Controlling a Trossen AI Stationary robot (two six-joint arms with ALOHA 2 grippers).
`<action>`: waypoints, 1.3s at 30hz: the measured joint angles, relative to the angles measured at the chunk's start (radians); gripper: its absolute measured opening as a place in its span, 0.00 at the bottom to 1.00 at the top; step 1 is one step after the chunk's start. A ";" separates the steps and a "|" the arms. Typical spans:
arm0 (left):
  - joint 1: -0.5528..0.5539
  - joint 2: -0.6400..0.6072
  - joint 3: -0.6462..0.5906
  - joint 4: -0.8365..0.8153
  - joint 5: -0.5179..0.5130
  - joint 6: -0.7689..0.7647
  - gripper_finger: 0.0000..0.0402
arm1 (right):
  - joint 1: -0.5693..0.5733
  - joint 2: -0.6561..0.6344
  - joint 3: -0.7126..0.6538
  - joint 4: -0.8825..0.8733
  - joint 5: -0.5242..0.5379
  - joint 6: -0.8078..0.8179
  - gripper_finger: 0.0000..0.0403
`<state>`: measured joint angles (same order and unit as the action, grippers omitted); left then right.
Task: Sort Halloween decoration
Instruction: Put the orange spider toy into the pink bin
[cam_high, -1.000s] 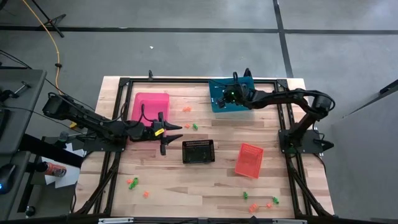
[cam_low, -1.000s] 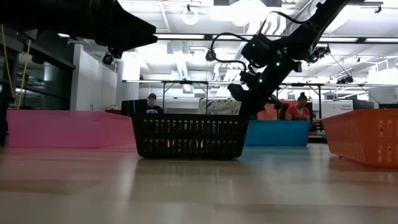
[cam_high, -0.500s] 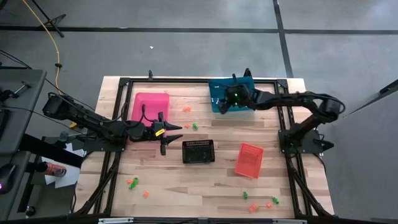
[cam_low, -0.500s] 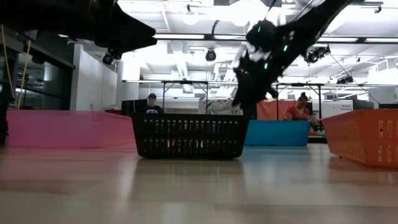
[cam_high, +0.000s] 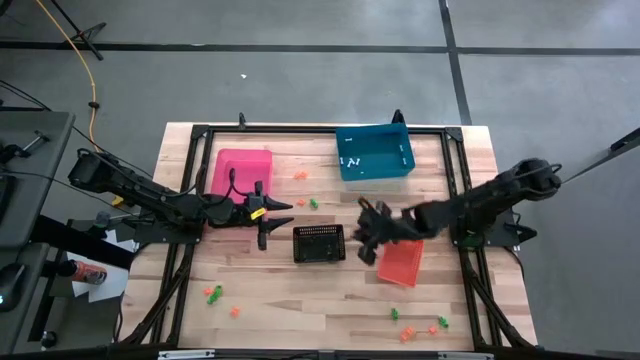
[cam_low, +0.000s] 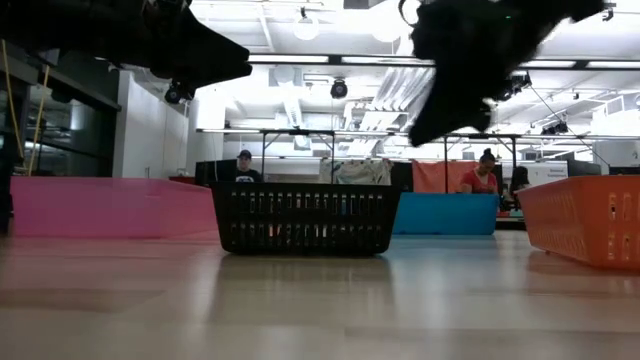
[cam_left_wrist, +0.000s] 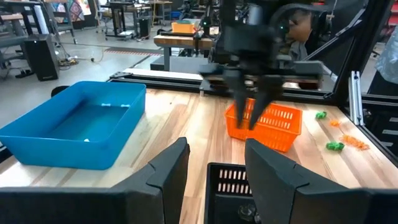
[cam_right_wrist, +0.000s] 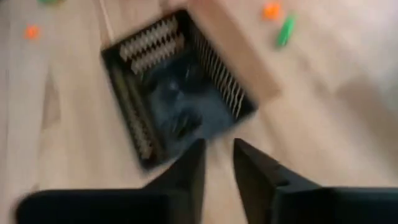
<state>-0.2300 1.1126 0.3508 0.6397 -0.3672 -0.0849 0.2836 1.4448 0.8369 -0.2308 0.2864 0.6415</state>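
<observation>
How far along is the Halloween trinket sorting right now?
Early stage. A few white trinkets already lie in the blue bin. The right gripper, carrying nothing visible, hangs between the black basket and the red basket. Orange and green trinkets lie scattered on the table.

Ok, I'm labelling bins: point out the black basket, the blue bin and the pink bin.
black basket (cam_high: 319, 243): high view, its middle.
blue bin (cam_high: 375, 153): high view, its floor.
pink bin (cam_high: 242, 171): high view, its floor.
</observation>
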 joint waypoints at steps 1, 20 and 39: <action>0.000 0.000 0.000 0.000 0.000 0.000 0.36 | 0.030 0.000 0.000 -0.013 0.003 0.039 0.10; 0.001 0.000 0.000 -0.007 -0.006 0.038 0.36 | 0.196 0.259 0.349 -0.498 -0.055 0.144 0.00; 0.001 0.000 0.000 -0.023 -0.006 0.006 0.36 | 0.217 0.352 0.407 -0.627 -0.235 0.173 0.00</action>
<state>-0.2295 1.1126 0.3508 0.6167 -0.3737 -0.0788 0.5009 1.7973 1.2442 -0.8582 0.0509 0.8150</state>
